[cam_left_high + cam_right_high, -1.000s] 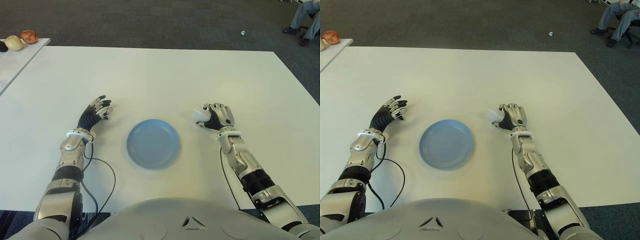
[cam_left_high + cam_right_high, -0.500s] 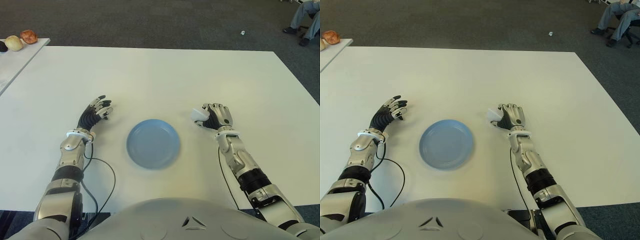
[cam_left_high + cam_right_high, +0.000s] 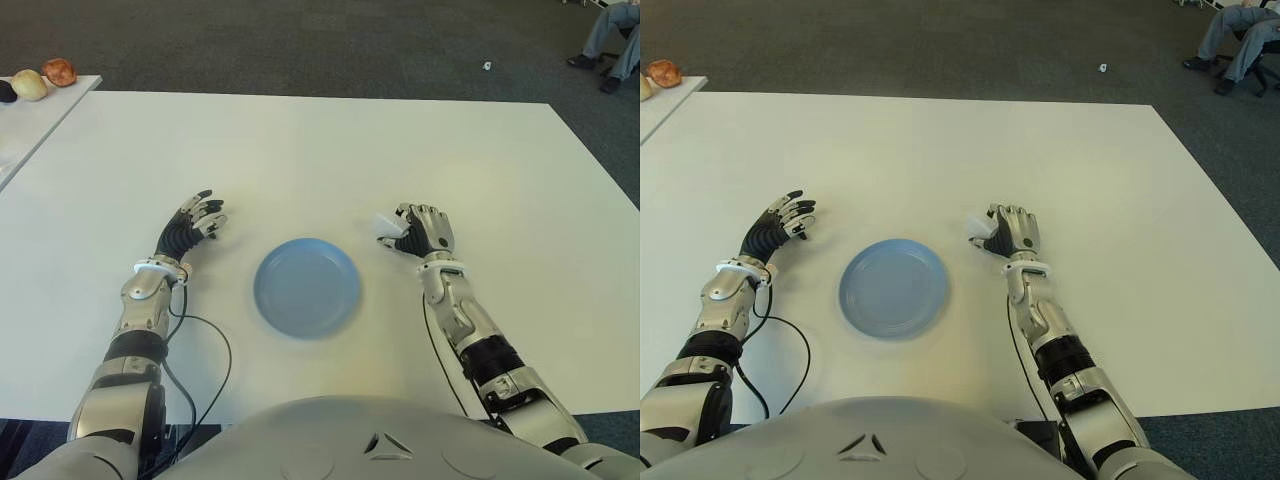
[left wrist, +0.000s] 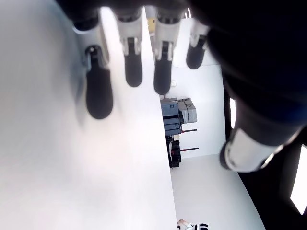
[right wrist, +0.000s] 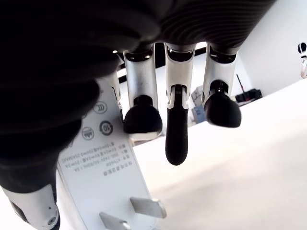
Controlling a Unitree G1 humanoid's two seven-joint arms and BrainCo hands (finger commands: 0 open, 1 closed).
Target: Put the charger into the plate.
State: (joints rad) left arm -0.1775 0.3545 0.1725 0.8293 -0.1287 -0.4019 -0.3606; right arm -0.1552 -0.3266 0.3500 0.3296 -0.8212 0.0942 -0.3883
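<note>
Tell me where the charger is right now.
The white charger is gripped in the right robot hand, just right of the blue plate in the eye views, not yet over it.

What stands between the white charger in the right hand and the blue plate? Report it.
Nothing visible. The right hand holds the white plug-in charger just right of the round blue plate, with only bare white table between them. The left hand shows left of the plate.

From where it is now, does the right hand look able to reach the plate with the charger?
Probably yes. The right hand grips the white charger just right of the blue plate, with only bare table between them.
</note>
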